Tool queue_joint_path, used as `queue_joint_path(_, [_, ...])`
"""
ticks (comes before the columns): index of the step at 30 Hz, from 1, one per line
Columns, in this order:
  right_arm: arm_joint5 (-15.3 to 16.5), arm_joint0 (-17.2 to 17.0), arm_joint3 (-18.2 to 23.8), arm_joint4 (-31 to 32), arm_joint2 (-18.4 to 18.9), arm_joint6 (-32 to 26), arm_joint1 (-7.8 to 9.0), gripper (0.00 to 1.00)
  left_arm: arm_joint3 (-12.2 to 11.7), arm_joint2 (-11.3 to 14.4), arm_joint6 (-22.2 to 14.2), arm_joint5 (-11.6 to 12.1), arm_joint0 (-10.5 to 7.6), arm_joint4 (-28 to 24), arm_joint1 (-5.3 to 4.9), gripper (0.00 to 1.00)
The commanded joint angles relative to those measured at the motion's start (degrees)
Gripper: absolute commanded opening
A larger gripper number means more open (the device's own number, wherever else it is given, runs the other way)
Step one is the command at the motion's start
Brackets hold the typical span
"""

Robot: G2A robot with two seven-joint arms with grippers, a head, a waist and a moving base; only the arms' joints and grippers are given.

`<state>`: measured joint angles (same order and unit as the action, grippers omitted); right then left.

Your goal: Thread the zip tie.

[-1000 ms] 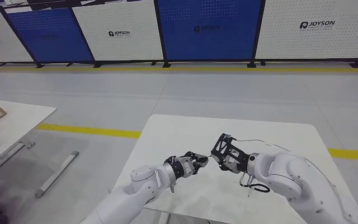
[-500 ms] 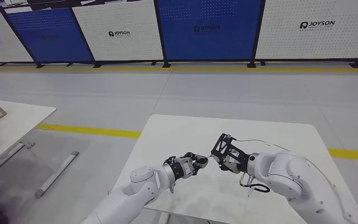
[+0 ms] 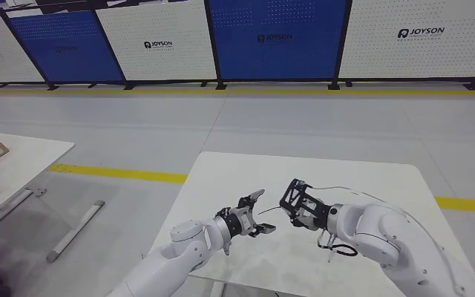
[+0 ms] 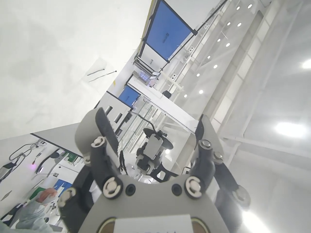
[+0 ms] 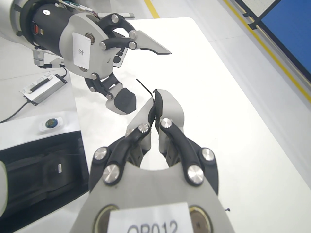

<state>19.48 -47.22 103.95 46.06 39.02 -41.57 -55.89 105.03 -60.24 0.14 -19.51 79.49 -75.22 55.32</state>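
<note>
Right pincer (image 5: pixel 154 100) is pinched tight on the zip tie (image 5: pixel 145 88), with the tail poking out over the desk (image 3: pixel 245 178). Left pincer (image 3: pixel 264 211) is gaping wide at its 9 o'clock, just apart.

The table (image 5: pixel 230 112) is smooth, faintly glossy white. The zip tie (image 5: pixel 145 87) looks like thin matt black plastic. The left gripper (image 5: pixel 146 77) and right gripper (image 5: pixel 155 98) have satin grey metal bodies, black textured pads (image 5: pixel 124 100) and shiny steel pins (image 5: pixel 203 154).
</note>
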Motion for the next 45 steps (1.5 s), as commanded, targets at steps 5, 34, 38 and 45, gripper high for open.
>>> queue_joint_path(5, [0.0, 0.81, 1.97, 4.46, -1.61, -0.87, 0.32, 0.0, -0.59, 1.79, 0.69, 0.03, -1.32, -3.67, -1.91, 1.0])
queue_joint_path(34, [0.0, 0.83, 1.96, 4.69, -1.7, -0.53, 0.4, 0.0, 1.11, 1.33, -2.41, 0.03, -0.75, -7.06, -3.85, 0.23])
queue_joint_path(38, [0.0, 0.83, 1.96, 4.69, -1.7, -0.53, 0.4, 0.0, 0.82, 1.65, -1.16, 0.03, -1.55, -7.65, -4.11, 0.31])
queue_joint_path(45, [0.0, 0.83, 1.96, 4.69, -1.7, -0.53, 0.4, 0.0, -0.15, 3.54, 0.13, 0.03, -3.68, -9.1, -4.27, 0.28])
